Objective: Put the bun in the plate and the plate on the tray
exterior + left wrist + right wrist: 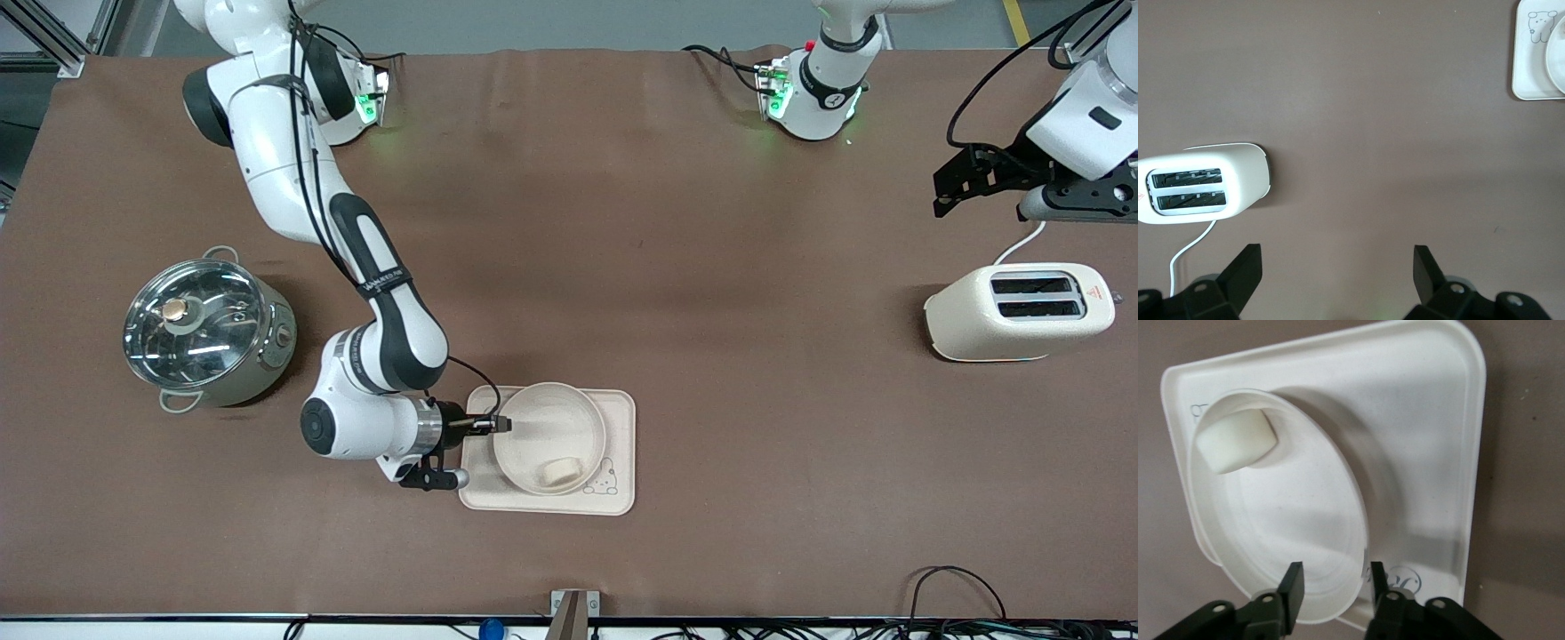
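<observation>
The round cream plate (549, 425) rests on the rectangular tray (618, 413), which carries a rabbit drawing. The small white bun (562, 472) lies inside the plate, against the rim nearest the front camera. In the right wrist view the bun (1235, 441) sits in the plate (1281, 520) on the tray (1425, 460). My right gripper (1336, 587) straddles the plate's rim, one finger inside and one outside. Its jaws stand apart from the rim, open. From the front it shows as the right gripper (502, 425) at the plate's edge. My left gripper (1337, 270) hangs open over bare table.
A cream toaster (1018, 311) stands toward the left arm's end, and the left gripper (956, 191) waits above the table near it. A steel pot with a glass lid (204, 333) stands toward the right arm's end. Brown cloth covers the table.
</observation>
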